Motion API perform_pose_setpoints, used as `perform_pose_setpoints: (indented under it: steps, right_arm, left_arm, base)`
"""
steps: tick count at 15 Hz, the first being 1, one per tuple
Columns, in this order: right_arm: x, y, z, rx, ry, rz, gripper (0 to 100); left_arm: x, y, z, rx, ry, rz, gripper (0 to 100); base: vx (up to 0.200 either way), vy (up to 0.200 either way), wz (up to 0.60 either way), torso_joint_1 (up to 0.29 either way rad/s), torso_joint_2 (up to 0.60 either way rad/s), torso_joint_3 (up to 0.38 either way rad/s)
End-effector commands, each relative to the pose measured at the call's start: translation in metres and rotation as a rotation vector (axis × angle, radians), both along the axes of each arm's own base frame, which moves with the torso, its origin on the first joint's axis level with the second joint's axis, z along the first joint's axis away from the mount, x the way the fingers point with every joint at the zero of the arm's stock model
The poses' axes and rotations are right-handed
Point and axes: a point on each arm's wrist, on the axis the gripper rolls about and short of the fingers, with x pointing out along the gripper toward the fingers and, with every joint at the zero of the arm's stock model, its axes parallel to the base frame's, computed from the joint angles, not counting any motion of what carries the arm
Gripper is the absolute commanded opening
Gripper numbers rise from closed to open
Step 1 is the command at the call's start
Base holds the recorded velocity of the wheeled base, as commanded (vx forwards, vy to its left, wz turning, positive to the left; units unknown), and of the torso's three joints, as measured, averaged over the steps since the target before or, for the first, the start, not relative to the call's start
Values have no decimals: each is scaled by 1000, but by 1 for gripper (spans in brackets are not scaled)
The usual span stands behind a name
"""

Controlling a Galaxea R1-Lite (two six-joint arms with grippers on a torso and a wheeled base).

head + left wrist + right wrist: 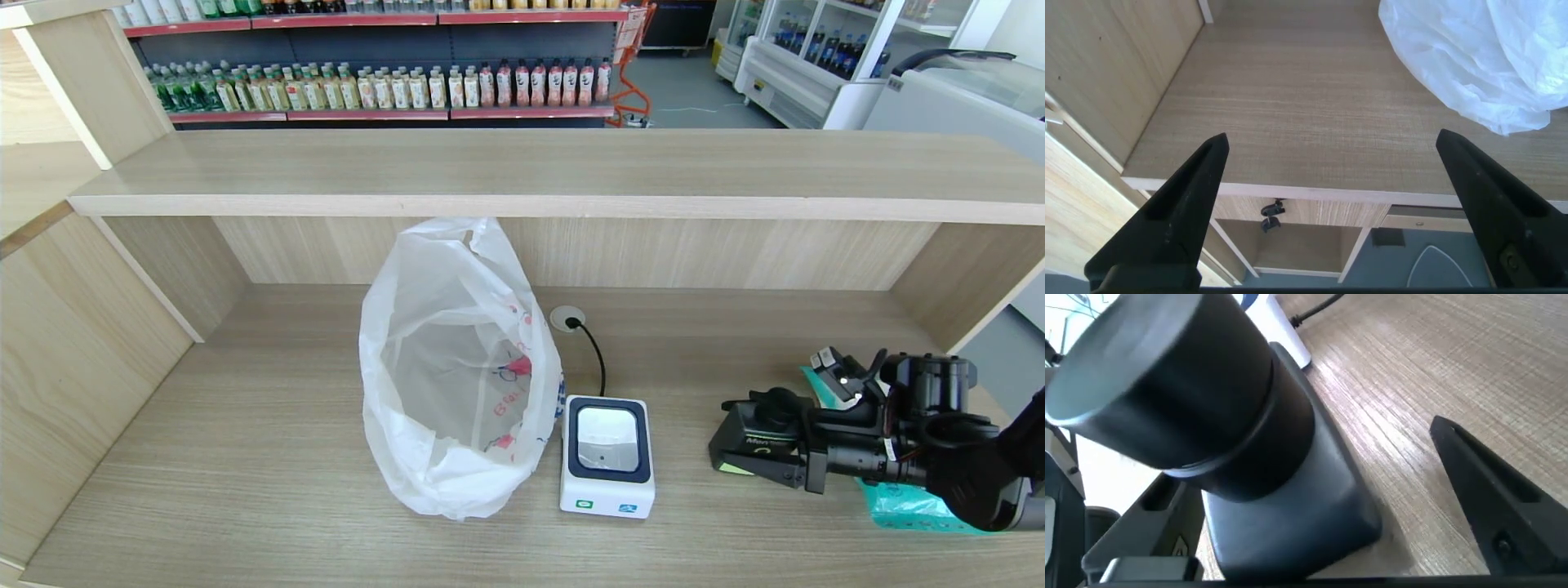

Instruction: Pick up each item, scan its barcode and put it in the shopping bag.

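Right fingers sit spread with the black bottle between them, one clear of it, so uneven closing could shove it aside; left fingers spread, empty.

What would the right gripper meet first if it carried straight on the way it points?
Probably the scanner: the right gripper points across the counter towards it. Height is unclear, so it might pass above.
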Motion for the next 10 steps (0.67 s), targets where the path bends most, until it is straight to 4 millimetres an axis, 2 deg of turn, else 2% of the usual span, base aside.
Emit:
perform_pose_setpoints:
  steps: [1, 9, 10]
  right_arm:
    - [2, 1, -1, 10, -3, 24, 0]
    - [1, 1, 14, -42, -126, -2, 0]
    - [1, 6, 28, -36, -176, 14, 0]
  left_arm:
    - [0, 0, 0, 0, 2, 1, 100]
    - [0, 0, 0, 0, 2, 1, 100]
    - [0, 0, 0, 0, 0, 1, 100]
  base:
    - [0, 0, 0, 0, 0, 0]
    - [0, 0, 0, 0, 0, 0]
    - [0, 0, 0, 0, 0, 0]
